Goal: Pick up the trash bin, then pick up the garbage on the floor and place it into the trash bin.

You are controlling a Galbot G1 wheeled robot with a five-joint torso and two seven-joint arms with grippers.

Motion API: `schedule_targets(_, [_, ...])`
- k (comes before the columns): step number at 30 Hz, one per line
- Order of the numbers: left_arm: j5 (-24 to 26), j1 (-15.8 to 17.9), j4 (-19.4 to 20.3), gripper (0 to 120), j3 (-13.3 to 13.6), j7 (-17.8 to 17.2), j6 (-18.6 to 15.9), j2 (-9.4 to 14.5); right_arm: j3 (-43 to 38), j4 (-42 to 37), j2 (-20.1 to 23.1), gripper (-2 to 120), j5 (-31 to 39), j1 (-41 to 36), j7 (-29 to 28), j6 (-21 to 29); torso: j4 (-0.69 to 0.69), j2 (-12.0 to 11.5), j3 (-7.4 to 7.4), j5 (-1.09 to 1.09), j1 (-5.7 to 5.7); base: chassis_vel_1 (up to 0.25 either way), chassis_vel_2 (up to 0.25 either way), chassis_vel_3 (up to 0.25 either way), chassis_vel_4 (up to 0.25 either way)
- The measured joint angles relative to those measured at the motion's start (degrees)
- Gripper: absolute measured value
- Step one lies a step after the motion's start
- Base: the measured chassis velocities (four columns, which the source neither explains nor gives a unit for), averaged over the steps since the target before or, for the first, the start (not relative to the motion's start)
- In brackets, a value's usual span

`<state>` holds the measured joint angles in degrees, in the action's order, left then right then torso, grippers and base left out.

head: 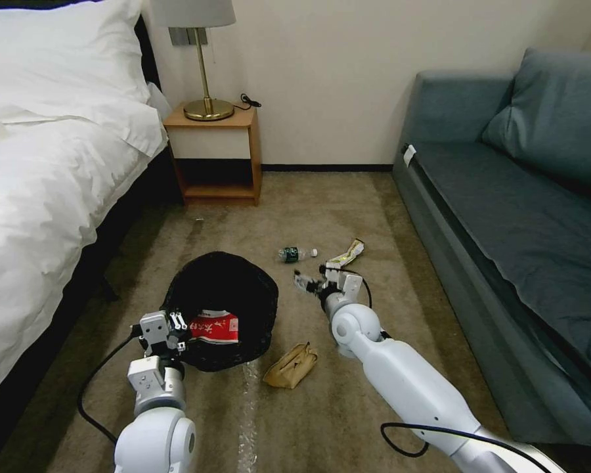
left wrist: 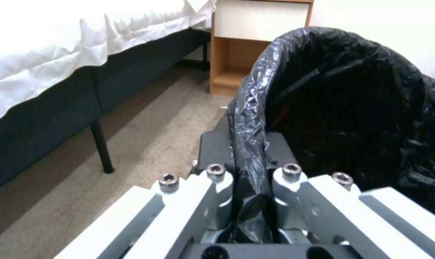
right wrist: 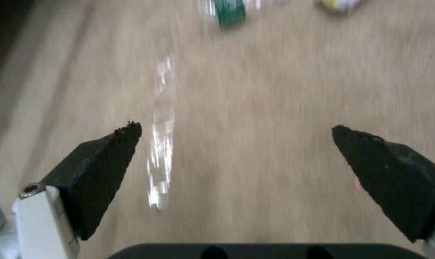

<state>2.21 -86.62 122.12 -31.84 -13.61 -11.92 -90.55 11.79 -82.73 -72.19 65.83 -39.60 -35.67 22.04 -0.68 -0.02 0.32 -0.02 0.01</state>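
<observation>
While the left gripper (left wrist: pixel 248 172) stays out of the reaching work, its fingers are clamped together on the bag-covered rim of the trash bin (head: pixel 226 289), pinching a fold of black liner; the bin sits at about 8 o'clock in the head view, and the red-and-white carton (head: pixel 214 326) already lies inside it. The right gripper (head: pixel 310 282) is stretched forward just past the bin's far right side, jaws wide apart and empty over bare carpet (right wrist: pixel 255 108).

From that gripper, the bottle (head: pixel 297 253) lies just beyond at roughly 11 o'clock, and the wrapper (head: pixel 346 253) at roughly 1 o'clock; both are near the fingertips. The tan paper bag (head: pixel 291 365) sits well back at 6 o'clock, beside the arm.

The step in hand looks like closing in on the tan paper bag. To do it well, I would line the open jaws across the paper bag's narrow width, lower until the tips nearly brush the carpet, then close. The left grip should keep the bin's mouth steady.
</observation>
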Motion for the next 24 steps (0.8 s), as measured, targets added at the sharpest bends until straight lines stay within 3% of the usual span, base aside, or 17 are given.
schedule_targets(7, [-0.22, 0.19, -0.44, 4, 0.45, 0.00, 0.00, -0.59, 4.04, -5.55, 3.59, 100, 12.58, -2.89, -6.54, 6.92, -0.01, 0.00, 0.00, 0.01, 0.00, 0.000, 0.000, 0.000, 0.000])
schedule_targets(13, [-0.29, 0.36, -1.69, 4, 0.78, 0.03, 0.38, -1.04, 4.74, -6.22, 2.64, 100, 16.90, -5.00, -9.35, 9.10, 0.00, 0.00, 0.00, 0.01, 0.00, 0.000, 0.000, 0.000, 0.000])
schedule_targets(24, [-0.59, 0.34, -2.08, 4, 0.51, 0.08, 0.62, -1.49, 2.93, -4.05, 0.34, 100, 14.62, -8.83, -5.65, 9.54, 0.00, 0.00, 0.00, 0.01, 0.00, 0.000, 0.000, 0.000, 0.000])
